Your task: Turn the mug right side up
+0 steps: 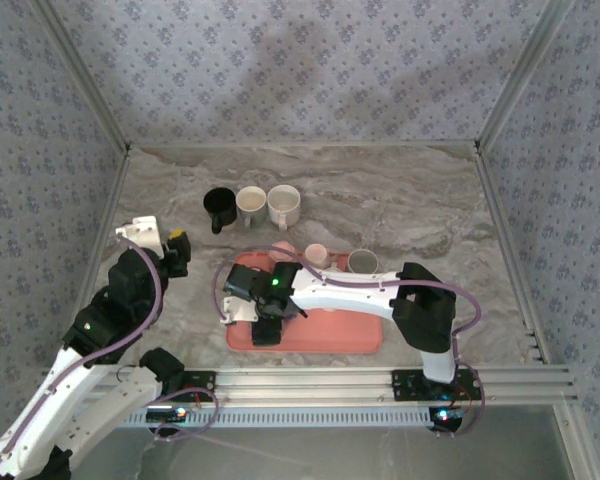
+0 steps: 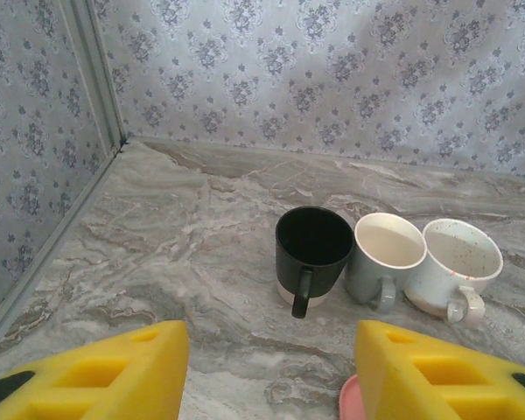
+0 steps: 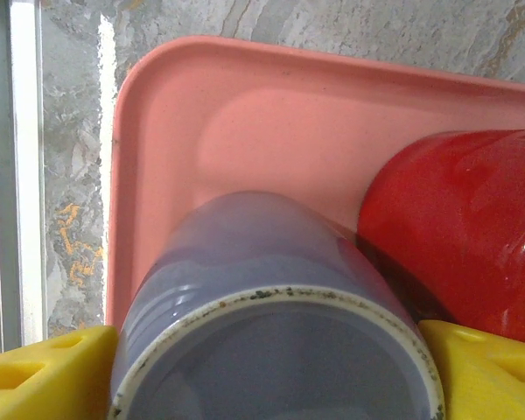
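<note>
One task mug: lavender mug (image 3: 245, 262), base up on the pink tray (image 3: 271, 105), between the right jaws (image 3: 262, 354).
Opening: wide, flanking it; whether they press yet, I cannot tell.
Grip: close squarely, lift clear, then roll upright.
Obstacle: red mug (image 3: 455, 227) just beside the right-hand finger.
Idle side: left jaws (image 2: 271, 367) half apart, empty; row of upright mugs (image 2: 387, 254) beyond them.

The tray (image 1: 340, 338) rests on the table (image 1: 410, 200) at the near edge. The corner mug (image 3: 262, 289) sits in the tray beside one corner, and a second mug (image 3: 455, 219) sits against its side. In the tray along its back edge stand the first cup (image 1: 317, 255) and, to its right, the second cup (image 1: 362, 262). Further back, three mugs form a close row: left mug (image 2: 313, 249), middle mug (image 2: 385, 258), right mug (image 2: 455, 262).
</note>
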